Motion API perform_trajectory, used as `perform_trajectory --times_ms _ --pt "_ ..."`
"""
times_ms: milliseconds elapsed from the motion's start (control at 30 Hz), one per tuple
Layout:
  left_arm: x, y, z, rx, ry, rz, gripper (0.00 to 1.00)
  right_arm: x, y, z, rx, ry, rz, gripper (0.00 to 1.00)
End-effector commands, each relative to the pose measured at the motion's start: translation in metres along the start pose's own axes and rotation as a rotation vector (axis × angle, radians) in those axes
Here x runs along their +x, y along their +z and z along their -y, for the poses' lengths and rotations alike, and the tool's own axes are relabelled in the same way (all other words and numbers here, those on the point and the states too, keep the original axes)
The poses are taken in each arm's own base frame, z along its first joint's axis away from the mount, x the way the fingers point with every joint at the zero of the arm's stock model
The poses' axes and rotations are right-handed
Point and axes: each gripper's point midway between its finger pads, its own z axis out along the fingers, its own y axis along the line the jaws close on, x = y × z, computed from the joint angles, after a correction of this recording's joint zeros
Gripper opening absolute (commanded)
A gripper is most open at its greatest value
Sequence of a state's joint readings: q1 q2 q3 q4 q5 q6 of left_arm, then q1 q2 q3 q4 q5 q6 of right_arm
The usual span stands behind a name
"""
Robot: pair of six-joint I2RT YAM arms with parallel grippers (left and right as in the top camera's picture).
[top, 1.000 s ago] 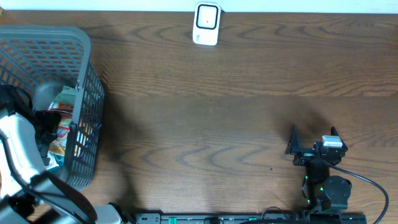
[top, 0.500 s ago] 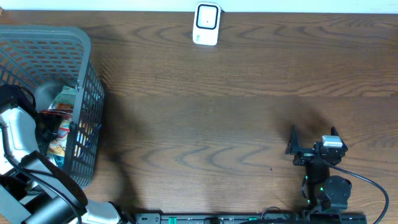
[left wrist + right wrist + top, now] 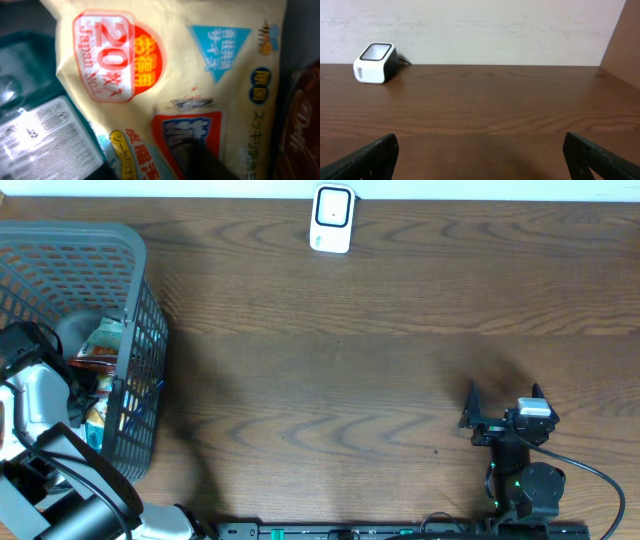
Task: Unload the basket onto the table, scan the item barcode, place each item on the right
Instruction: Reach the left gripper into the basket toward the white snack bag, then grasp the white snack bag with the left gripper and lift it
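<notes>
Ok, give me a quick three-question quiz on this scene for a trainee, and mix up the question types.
1. True or false: the white scanner sits inside the grey basket.
2. Pick one. The right pincer is: A) open and holding nothing, B) shut on a packet, C) down inside the basket.
3. Short answer: in the left wrist view, which number is printed in the red circle on the cream packet?

Key: 1 false, because the scanner stands alone at the far edge. 2 A. 3 The number is 20.
</notes>
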State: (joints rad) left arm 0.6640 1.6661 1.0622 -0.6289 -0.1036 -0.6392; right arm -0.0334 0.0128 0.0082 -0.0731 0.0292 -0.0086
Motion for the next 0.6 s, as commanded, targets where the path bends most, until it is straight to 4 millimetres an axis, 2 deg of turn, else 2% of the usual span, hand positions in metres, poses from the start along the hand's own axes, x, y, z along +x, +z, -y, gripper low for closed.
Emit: perform_trajectory --times_ms 0,67,200,300,333,433,567 --pt "0.013 0.010 -0.007 -0.023 0.027 -0.048 0.19 0.000 0.000 -0.003 -0.011 -0.008 0.001 0.99" --pt "0.015 0.010 -0.006 -0.017 0.027 -0.058 0.08 0.000 0.000 -0.003 -0.011 -0.008 0.001 0.99" --pt "0.015 0.009 -0.005 -0.010 0.026 -0.062 0.08 0.000 0.000 -0.003 -0.011 -0.008 0.001 0.99" --pt "0.011 -0.004 0.002 0.034 0.021 -0.054 0.07 0.000 0.000 -0.003 -0.011 -0.008 0.001 0.99" --pt "0.007 -0.013 0.006 0.058 0.018 -0.044 0.07 0.000 0.000 -0.003 -0.011 -0.008 0.001 0.99" --pt "-0.013 -0.057 0.018 0.155 0.003 0.042 0.07 0.000 0.000 -0.003 -0.011 -0.008 0.001 0.99" --pt "-0.029 -0.111 0.021 0.261 -0.023 0.170 0.08 0.000 0.000 -0.003 -0.011 -0.008 0.001 0.99"
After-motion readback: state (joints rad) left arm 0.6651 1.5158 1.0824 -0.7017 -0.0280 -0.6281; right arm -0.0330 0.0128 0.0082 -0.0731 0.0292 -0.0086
